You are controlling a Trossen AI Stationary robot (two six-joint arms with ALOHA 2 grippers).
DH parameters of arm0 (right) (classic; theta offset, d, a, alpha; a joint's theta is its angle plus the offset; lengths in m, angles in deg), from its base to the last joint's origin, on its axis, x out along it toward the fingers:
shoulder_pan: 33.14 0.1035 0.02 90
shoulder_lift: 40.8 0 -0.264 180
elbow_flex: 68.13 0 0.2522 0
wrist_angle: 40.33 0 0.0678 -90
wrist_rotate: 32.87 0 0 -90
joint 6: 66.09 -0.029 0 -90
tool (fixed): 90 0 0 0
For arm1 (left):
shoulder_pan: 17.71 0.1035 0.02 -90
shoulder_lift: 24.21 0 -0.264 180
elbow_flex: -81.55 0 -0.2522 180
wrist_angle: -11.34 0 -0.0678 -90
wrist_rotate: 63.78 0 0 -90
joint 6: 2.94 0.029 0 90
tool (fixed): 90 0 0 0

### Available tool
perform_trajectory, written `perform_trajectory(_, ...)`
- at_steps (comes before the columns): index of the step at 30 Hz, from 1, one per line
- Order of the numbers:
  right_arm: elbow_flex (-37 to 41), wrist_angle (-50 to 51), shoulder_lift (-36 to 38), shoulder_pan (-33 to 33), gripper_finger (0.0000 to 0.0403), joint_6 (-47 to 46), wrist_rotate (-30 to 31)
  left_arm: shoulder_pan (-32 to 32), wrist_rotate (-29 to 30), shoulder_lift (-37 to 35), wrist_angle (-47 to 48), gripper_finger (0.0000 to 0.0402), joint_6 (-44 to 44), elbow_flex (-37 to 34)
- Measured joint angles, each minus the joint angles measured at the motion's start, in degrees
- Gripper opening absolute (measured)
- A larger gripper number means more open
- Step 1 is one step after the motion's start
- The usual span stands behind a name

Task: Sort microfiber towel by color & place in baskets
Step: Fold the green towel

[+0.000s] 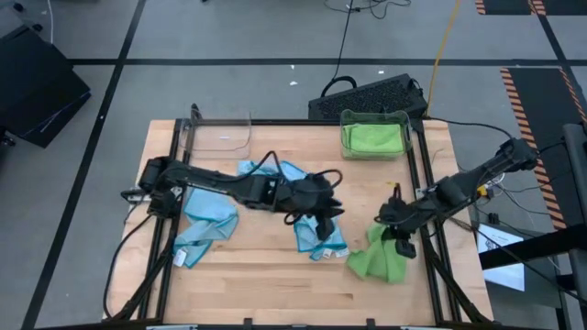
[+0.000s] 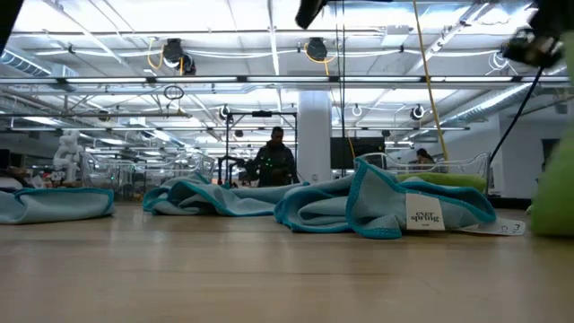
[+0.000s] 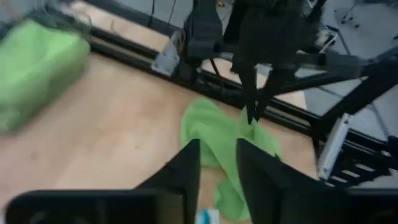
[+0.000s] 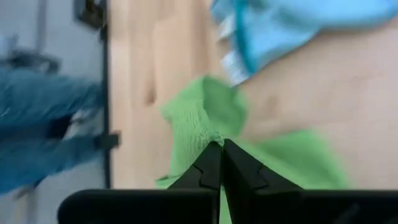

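- right gripper (image 1: 400,240) pinched shut on green towel (image 1: 378,261), table's 4 o'clock
- left gripper (image 1: 323,223) slightly parted over blue towel (image 1: 317,236), centre, gripping nothing

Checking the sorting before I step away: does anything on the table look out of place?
Nothing is damaged. The left basket is empty while blue towels lie crumpled on the table; one green towel is loose, pinched by the right hand.

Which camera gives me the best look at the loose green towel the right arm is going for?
The left wrist view: the green towel is in view, partly lifted off the wood, with the right gripper pinching its top edge. The high view shows it smaller, partly under the arm. The right wrist view sees the pinched fold and a blurred stretch of the towel. The low view catches an edge.
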Motion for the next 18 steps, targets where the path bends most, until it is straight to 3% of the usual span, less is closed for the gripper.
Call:
perform_trajectory(9,-15.51,13.55,-0.06,-0.04,0.0000,4.91,14.70,1.72,0.00,3.17,-0.11,0.0232,6.05,8.80)
perform_trajectory(13,-21.12,19.54,-0.24,-0.07,0.0000,7.89,23.00,1.95,1.64,3.12,-0.78,0.0247,6.86,9.17)
perform_trajectory(18,-27.32,22.19,-0.35,-0.11,0.0000,12.18,35.52,2.39,1.84,3.00,-0.52,0.0238,6.23,9.15)
